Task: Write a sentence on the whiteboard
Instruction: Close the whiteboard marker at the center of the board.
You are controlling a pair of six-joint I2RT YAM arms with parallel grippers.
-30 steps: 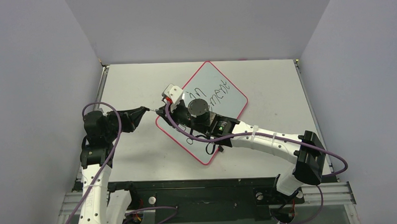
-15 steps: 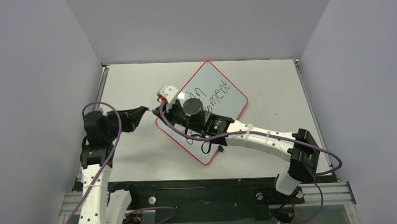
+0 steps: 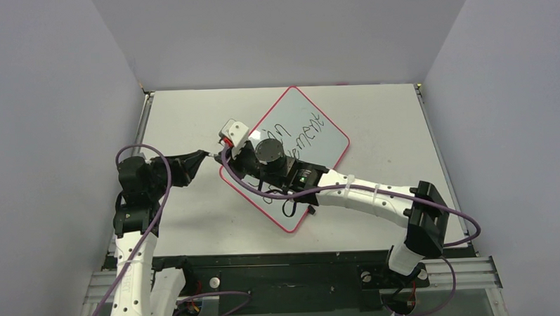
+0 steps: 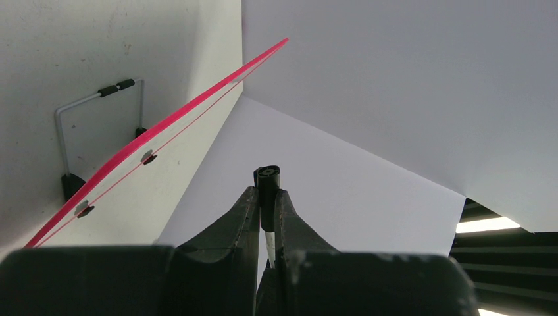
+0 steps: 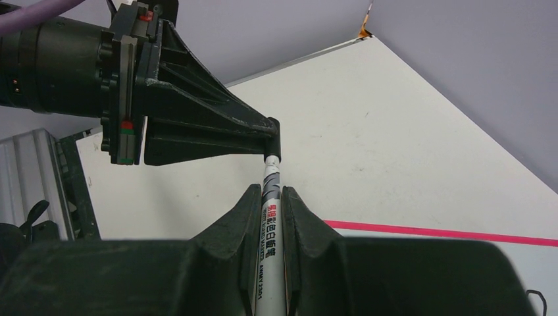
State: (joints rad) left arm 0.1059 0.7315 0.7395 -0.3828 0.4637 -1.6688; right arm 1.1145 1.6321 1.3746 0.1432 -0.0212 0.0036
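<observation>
The whiteboard (image 3: 326,144), red-rimmed, lies cornerwise on the table. Part of the black handwritten sentence (image 3: 301,133) shows on its far half; my right arm hides the rest. Over the board's left corner, my right gripper (image 3: 228,157) is shut on a white marker (image 5: 270,197) with printed lettering. The marker's front end sits in a black cap (image 5: 273,139), and my left gripper (image 3: 208,155) is shut on that cap (image 4: 267,187). The two grippers meet tip to tip just left of the board. The red rim (image 4: 164,125) runs diagonally through the left wrist view.
Grey walls enclose the white table (image 3: 184,112) on three sides. A bent wire bracket (image 4: 99,112) with black ends shows beside the board's rim. The right arm (image 3: 363,194) stretches across the board's near half. A black rail (image 3: 288,270) runs along the near edge.
My right wrist has shifted a little to the left, bringing the marker closer against the left gripper. The left arm has stayed put.
</observation>
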